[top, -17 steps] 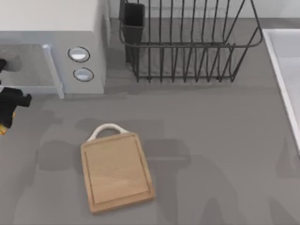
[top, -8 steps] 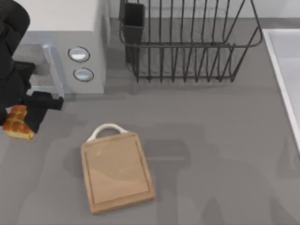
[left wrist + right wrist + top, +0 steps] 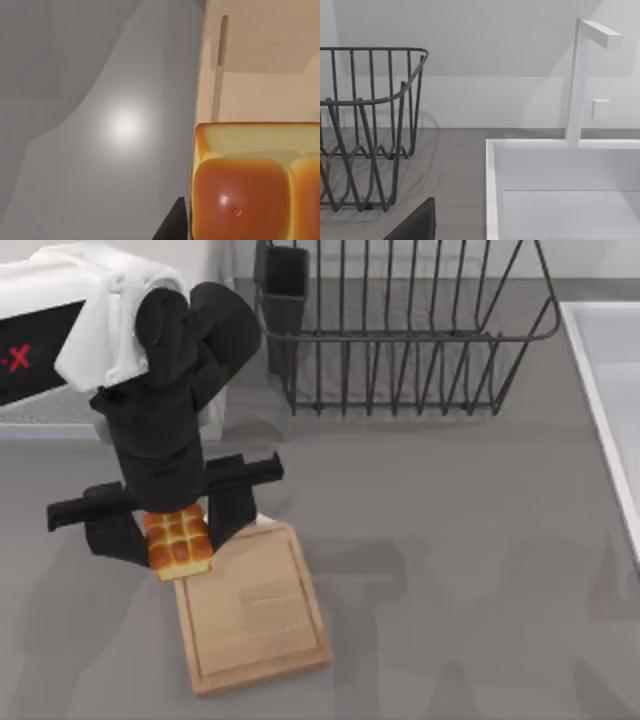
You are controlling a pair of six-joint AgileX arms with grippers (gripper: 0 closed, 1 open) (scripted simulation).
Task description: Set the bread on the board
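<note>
top view: left hand clamps the bread (held aloft) — over the board.

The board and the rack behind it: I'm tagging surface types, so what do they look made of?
The board looks like light, matte wood: pale tan face with faint grain and a groove near its edge. The rack looks like dark, thin metal wire, possibly coated; its bars are slim and evenly bent.

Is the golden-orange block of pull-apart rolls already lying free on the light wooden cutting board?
No, the bread is gripped by the left gripper over the board's handle-end corner.
</note>
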